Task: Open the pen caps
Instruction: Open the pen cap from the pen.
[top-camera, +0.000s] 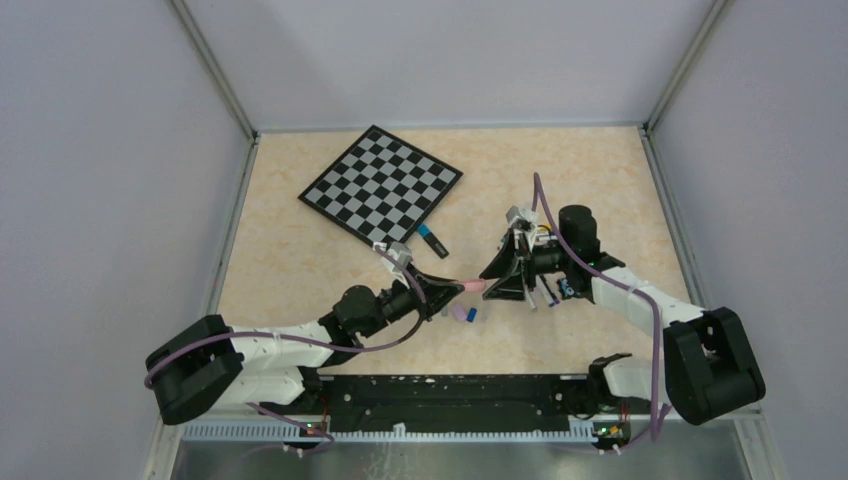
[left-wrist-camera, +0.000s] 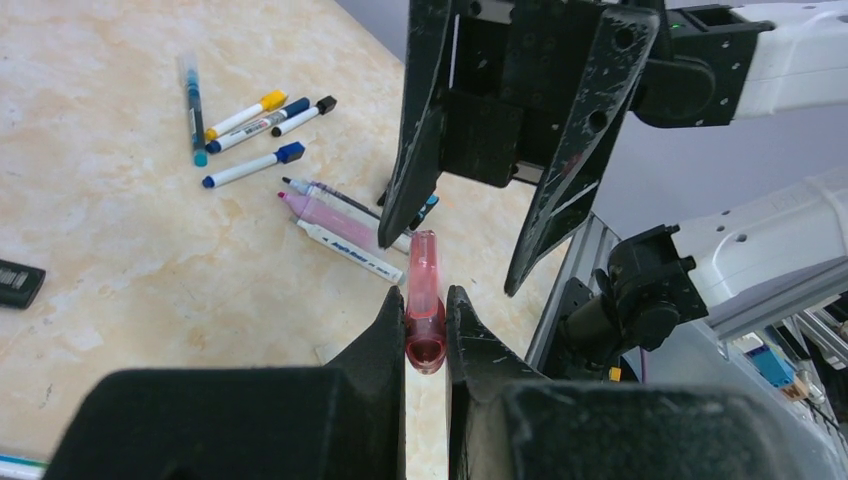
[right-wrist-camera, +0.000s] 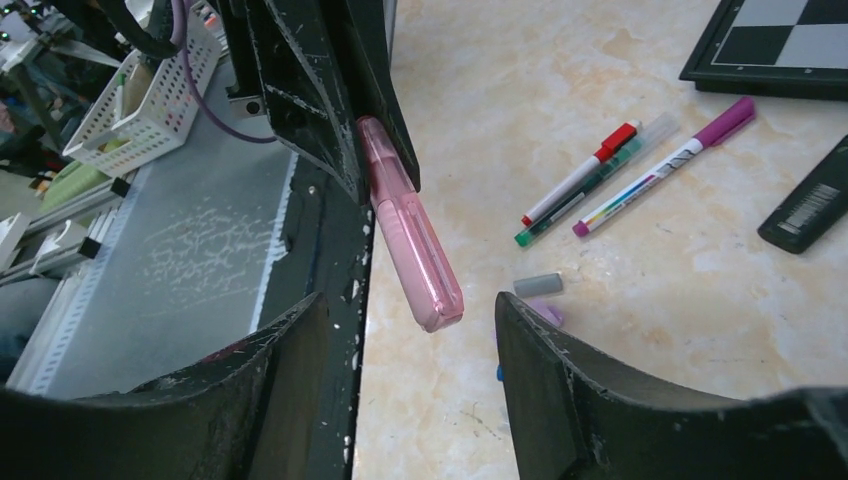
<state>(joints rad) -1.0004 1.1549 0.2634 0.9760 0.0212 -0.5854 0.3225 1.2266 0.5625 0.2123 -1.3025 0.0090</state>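
Note:
My left gripper (left-wrist-camera: 425, 315) is shut on the rear end of a pink highlighter (left-wrist-camera: 424, 290), which it holds level above the table. The highlighter's pink capped end (right-wrist-camera: 430, 280) points at my right gripper (right-wrist-camera: 410, 305). That gripper is open, its fingers standing wide on either side of the cap tip and apart from it. In the top view the two grippers (top-camera: 440, 285) (top-camera: 497, 280) face each other over the table's middle with the highlighter (top-camera: 470, 286) between them. A loose grey cap (right-wrist-camera: 538, 284) and a purple cap (right-wrist-camera: 545, 312) lie on the table below.
Several capped pens (left-wrist-camera: 250, 115) lie in a group beside another pink highlighter (left-wrist-camera: 320, 212). A red-capped pen (right-wrist-camera: 580, 180) and a purple-capped pen (right-wrist-camera: 665, 165) lie near a flat black bar (right-wrist-camera: 812, 200). The checkered board (top-camera: 380, 185) sits at the back left.

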